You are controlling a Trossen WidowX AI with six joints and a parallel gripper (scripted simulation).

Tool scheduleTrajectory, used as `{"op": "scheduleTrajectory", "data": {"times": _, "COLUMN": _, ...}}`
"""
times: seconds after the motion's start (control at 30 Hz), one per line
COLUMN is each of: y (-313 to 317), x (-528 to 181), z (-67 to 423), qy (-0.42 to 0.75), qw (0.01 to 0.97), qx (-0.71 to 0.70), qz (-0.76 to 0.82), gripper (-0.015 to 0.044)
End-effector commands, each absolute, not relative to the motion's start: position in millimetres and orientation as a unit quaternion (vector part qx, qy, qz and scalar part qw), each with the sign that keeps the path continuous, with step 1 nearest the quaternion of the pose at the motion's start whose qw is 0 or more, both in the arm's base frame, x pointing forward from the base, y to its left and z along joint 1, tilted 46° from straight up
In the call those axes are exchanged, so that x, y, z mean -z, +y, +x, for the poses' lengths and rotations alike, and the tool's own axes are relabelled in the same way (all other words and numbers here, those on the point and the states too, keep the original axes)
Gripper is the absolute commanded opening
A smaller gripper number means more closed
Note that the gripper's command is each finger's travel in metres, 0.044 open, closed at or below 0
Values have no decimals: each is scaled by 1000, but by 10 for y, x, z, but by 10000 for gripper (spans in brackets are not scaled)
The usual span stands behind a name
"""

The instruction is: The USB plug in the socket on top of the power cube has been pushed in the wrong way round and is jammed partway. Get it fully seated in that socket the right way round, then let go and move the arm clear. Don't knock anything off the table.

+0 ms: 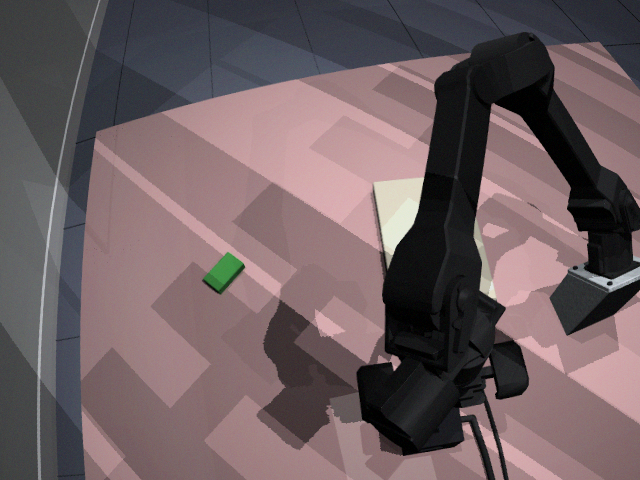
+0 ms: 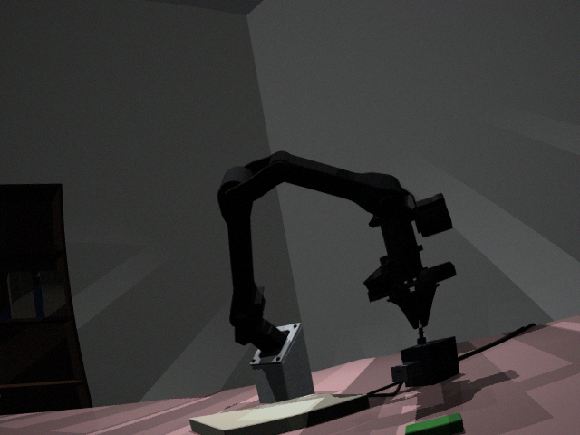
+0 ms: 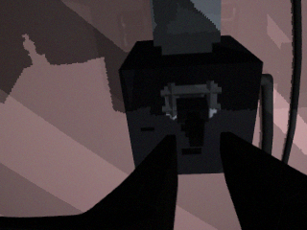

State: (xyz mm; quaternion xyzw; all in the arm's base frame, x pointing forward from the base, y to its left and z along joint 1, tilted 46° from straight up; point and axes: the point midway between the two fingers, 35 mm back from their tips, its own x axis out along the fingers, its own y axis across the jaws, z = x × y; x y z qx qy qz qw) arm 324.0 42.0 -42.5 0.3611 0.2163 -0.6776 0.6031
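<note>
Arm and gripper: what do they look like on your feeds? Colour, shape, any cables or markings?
The arm is matt black, with thick blocky links and no visible markings. Its grey wedge pedestal carries a pale bolted plate. A black box sits at the wrist. The gripper has two dark fingers tapering to narrow tips. No cable shows on the arm itself.
</note>
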Motion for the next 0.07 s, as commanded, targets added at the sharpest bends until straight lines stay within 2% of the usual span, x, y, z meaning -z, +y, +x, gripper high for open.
{"op": "scheduleTrajectory", "data": {"times": 0.0, "y": 449, "x": 397, "z": 3247, "qy": 216, "qw": 601, "qx": 678, "qz": 364, "gripper": 95}}
{"op": "scheduleTrajectory", "data": {"times": 0.03, "y": 456, "x": 390, "z": 3247, "qy": 216, "qw": 601, "qx": 678, "qz": 364, "gripper": 95}}
